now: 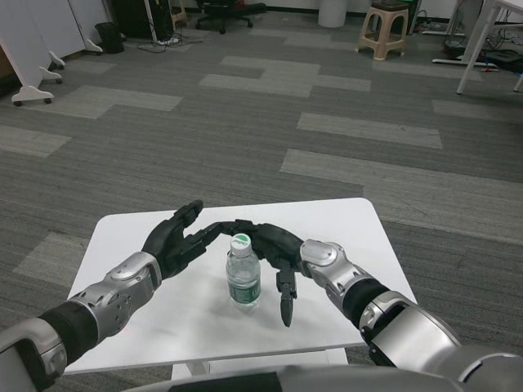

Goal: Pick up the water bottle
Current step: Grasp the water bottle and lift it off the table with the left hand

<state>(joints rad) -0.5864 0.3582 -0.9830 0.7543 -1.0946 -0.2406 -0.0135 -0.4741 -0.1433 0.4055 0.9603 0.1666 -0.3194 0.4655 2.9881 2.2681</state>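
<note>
1. Silver forearms reach in from the near edge of the white table, one from each near corner, and the two black hands meet over its middle.
2. Standing upright just near of the table's middle, the bottle is clear plastic with a white cap and a green label, and it rests on the surface.
3. On the bottle's left, the left hand is wide, its fingers stretched toward the far edge and holding nothing.
4. Arched behind and to the right of the cap, the right hand has its fingers apart, with one pointing down beside the bottle; whether it touches the bottle cannot be told.
5. Grey carpet and a beige stool lie beyond the far edge.
</note>
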